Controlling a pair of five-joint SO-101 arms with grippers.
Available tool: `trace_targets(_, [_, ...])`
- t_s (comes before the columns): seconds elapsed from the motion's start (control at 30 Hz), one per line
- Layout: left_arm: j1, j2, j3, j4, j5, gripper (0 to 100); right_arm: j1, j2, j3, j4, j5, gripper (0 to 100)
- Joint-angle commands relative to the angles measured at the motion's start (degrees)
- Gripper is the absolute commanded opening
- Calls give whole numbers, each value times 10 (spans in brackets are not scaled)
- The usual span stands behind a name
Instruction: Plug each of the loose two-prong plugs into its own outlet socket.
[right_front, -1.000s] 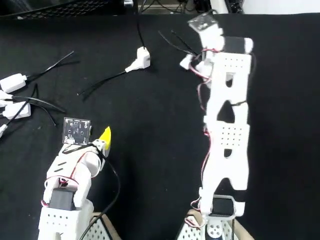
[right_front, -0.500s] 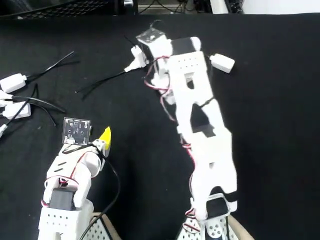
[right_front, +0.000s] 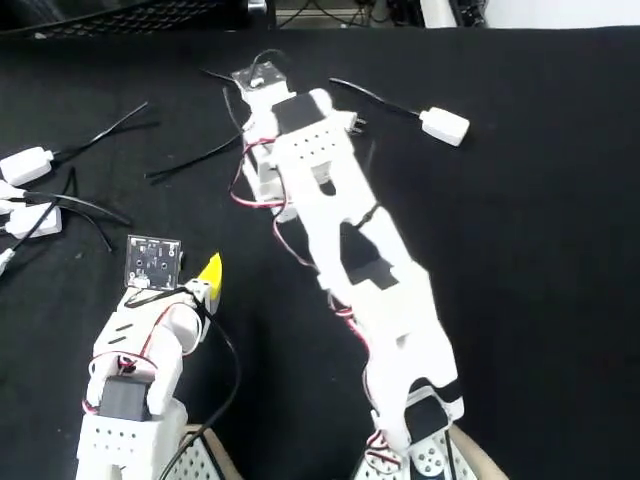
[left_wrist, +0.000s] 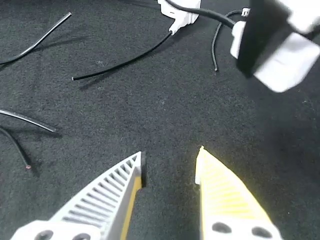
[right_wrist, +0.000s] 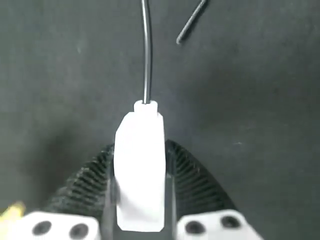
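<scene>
A black cloth-covered table (right_front: 560, 300) is carrying everything. The right arm (right_front: 370, 280) is lying stretched diagonally toward the far side, while the left arm (right_front: 135, 370) is sitting folded at the near edge.

The right gripper (right_wrist: 140, 150) is clamping a white outlet socket (right_wrist: 140, 170) by its flat sides between black ribbed fingers. The socket's cord end is pointing away from the wrist and its flat face is toward the wrist. The left gripper (left_wrist: 170, 154) is hovering over bare cloth, fingers moderately apart with nothing between them.

A second white socket (right_front: 445, 125) is lying loose on the arm's far right. A third (left_wrist: 182, 10) corded piece is resting near the right arm's end, its thin cord (left_wrist: 120, 62) trailing across the cloth. White corded blocks (right_front: 28, 165) are lying at the left edge; I cannot tell whether they are sockets.

The step in hand is probably setting the held socket down on the cloth. After that, the job is squaring the prongs to the slots, pushing straight along them, and keeping the cord off its neighbours.
</scene>
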Motion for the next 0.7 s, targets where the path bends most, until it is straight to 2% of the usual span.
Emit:
trace_targets(0.0, [3,0,8,2,4,185,-5,-37,-6,-25,-107,11])
trace_targets(0.1, [3,0,8,2,4,185,-5,-35,-2,-40,-208,11])
trace_targets(0.2, [3,0,8,2,4,185,-11,-13,-2,-67,-257,11])
trace_targets(0.33, [3,0,8,2,4,185,-12,62,-4,-98,-258,26])
trace_targets(0.53, [2,0,8,2,4,185,-11,156,-8,-66,-259,172])
trace_targets(0.67, [2,0,8,2,4,185,-10,161,-37,-42,-258,177])
